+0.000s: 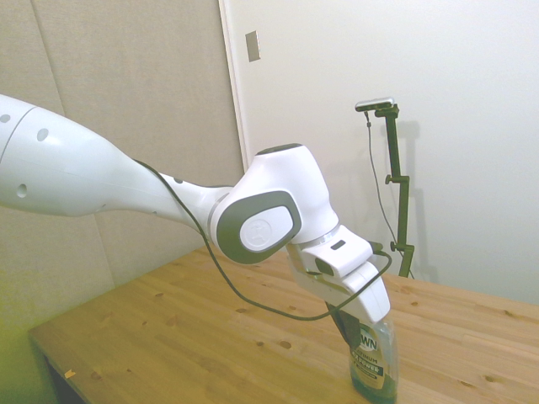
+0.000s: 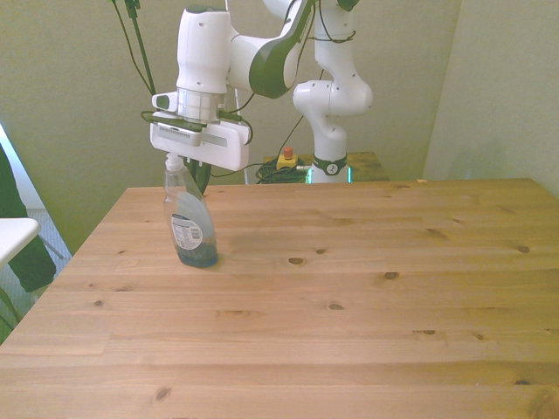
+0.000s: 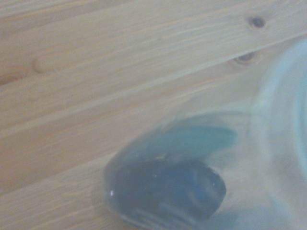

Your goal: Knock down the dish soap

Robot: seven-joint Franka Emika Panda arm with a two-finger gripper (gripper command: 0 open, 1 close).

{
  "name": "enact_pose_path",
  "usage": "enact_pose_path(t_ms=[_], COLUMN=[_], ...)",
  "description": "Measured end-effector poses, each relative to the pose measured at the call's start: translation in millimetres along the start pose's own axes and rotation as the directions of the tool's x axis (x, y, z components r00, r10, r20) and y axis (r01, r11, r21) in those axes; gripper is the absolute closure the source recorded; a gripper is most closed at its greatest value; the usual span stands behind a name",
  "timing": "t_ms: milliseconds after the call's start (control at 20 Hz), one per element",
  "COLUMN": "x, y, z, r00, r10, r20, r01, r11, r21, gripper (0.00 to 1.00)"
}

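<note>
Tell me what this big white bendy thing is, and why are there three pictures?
It is a robot arm, with a gripper at its end for touching things. Three cameras took these pictures at the same moment. One stands beside the wooden table, one looks across it, and one rides on the arm's wrist, so its picture is very close and blurry. On the table stands a bottle of dish soap with blue-green liquid, still upright. The gripper hangs right at the bottle's top. Its fingers are shut, and it holds nothing. The blurry blue blob is that same bottle seen from above.
</note>
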State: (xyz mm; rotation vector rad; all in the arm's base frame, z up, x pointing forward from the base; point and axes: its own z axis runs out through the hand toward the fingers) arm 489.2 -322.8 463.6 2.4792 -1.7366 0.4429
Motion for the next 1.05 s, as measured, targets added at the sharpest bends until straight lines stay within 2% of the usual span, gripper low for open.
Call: enact_pose_path(t_ms=[300,600,1050], x=[33.7,60.1,75.6], y=[-37.7,-80.9,-112.5], z=[-4.3,5.6,13.8], r00=[0.997,0.989,0.972], r10=[0.063,0.128,0.209], r20=[-0.047,-0.074,-0.109], r01=[-0.061,-0.121,-0.193], r11=[0.998,0.988,0.971], r21=[0.033,0.098,0.141], gripper=[1.00,1.00,1.00])
